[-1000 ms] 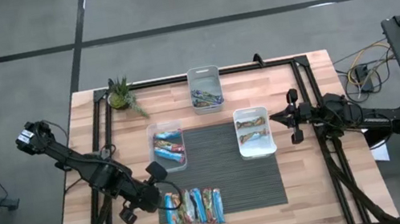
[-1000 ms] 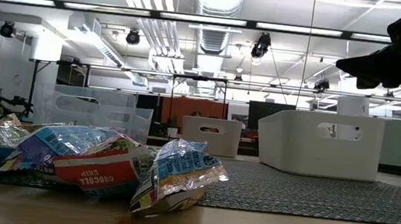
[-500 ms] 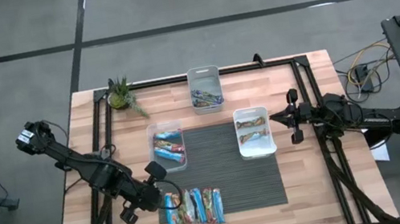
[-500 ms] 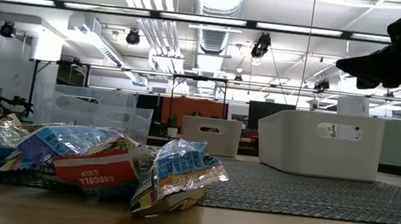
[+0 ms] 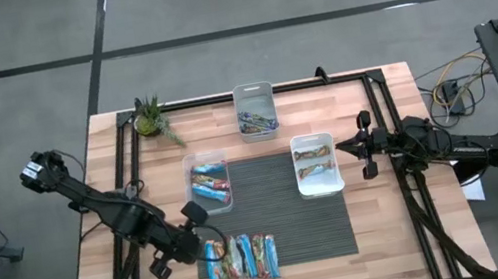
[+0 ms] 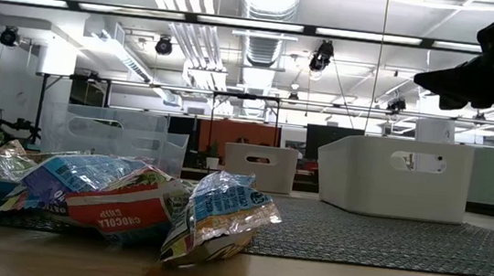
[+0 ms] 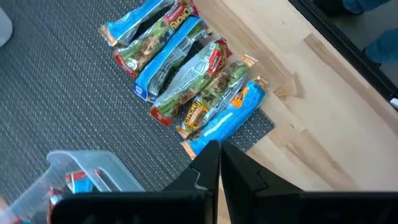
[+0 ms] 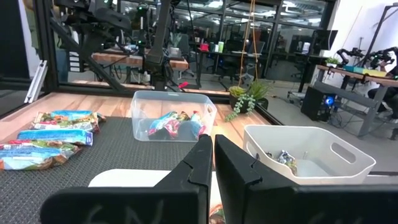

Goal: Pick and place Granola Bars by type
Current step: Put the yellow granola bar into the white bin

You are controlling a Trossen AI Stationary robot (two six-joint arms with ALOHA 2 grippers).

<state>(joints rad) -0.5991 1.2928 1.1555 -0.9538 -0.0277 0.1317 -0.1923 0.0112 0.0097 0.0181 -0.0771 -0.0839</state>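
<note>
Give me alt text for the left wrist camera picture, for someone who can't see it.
The left gripper, fingers shut and holding nothing, hovers at the end of a row of granola bars lying side by side on a dark ribbed mat. A clear bin with bars inside sits nearby, and bare wooden table lies beyond the mat.

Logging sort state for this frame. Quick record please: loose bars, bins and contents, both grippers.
loose granola bars: row on the mat's near edge, unsorted
clear bin: holds bars, mat's left edge
white bin: holds bars, mat's right edge
far bin: holds bars, beyond the mat
left gripper: shut, empty, beside the loose row
right gripper: shut, empty, beside the white bin
plant: far left corner
</note>
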